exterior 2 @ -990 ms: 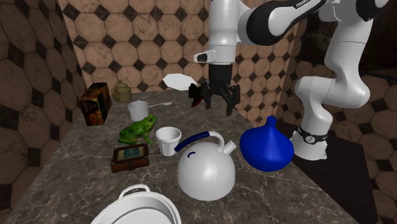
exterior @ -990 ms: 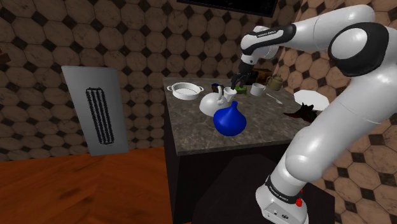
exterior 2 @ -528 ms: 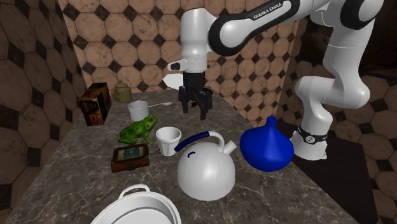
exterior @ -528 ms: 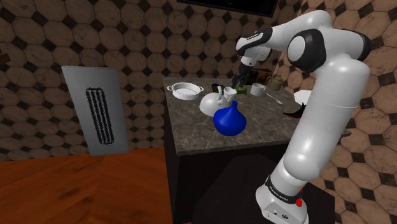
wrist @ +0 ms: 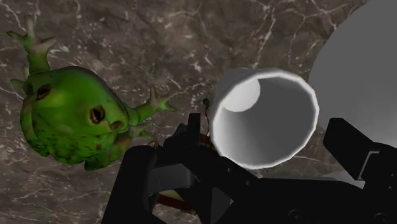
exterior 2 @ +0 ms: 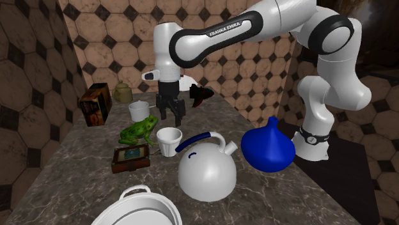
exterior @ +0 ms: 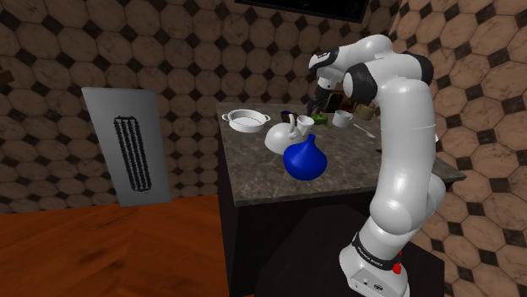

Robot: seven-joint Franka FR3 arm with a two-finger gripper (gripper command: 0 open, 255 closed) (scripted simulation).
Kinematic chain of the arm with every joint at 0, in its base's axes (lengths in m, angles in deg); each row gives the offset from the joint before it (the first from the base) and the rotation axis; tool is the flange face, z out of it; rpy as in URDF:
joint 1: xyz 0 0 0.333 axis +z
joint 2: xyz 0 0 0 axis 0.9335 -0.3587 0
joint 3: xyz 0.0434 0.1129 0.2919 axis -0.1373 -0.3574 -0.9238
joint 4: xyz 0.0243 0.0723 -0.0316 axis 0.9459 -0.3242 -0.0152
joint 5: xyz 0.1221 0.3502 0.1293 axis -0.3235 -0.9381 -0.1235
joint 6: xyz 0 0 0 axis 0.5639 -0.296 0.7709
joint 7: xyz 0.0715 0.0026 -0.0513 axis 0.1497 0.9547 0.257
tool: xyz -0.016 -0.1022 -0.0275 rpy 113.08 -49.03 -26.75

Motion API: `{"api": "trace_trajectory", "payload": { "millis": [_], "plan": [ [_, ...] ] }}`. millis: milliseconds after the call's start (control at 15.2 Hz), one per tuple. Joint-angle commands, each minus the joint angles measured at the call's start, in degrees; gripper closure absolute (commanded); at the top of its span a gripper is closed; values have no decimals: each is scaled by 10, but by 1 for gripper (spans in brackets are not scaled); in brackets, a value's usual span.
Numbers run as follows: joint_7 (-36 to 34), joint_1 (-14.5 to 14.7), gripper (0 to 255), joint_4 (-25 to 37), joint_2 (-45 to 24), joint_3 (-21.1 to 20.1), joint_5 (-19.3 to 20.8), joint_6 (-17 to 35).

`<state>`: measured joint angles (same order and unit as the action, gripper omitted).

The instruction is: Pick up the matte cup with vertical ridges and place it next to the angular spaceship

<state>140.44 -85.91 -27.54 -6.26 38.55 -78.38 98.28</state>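
Observation:
The white ridged cup (exterior 2: 169,140) stands upright on the dark marble table (exterior 2: 77,172), between a green frog (exterior 2: 139,130) and a white kettle (exterior 2: 206,167). My black gripper (exterior 2: 170,116) hangs open just above and slightly behind it, pointing down. In the wrist view the cup's open rim (wrist: 264,118) lies below, between my spread fingers (wrist: 184,165), which do not touch it. The dark red and black angular spaceship (exterior 2: 201,94) sits at the table's far side, beyond my arm. In the shoulder view the gripper (exterior: 319,105) is over the table's back part.
Close to the cup on the table are a blue vase (exterior 2: 268,148) and a small dark box (exterior 2: 130,158). A white pot (exterior 2: 137,209) sits at the near edge. A white mug (exterior 2: 138,110), a brown box (exterior 2: 95,105) and an olive teapot (exterior 2: 123,92) stand at the back.
The arm swung toward the second exterior view's left, from in front of the spaceship to above the ridged cup, and dropped lower. The fingers stayed open. No object moved.

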Motion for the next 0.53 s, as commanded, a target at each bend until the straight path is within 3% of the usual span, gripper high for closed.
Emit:
{"api": "trace_trajectory", "payload": {
  "millis": [0,462],
  "plan": [
    [17,-38,0,66,-52,-11,-23,-21],
    [26,-44,0,60,-79,-22,-38,9]
  ]
}}
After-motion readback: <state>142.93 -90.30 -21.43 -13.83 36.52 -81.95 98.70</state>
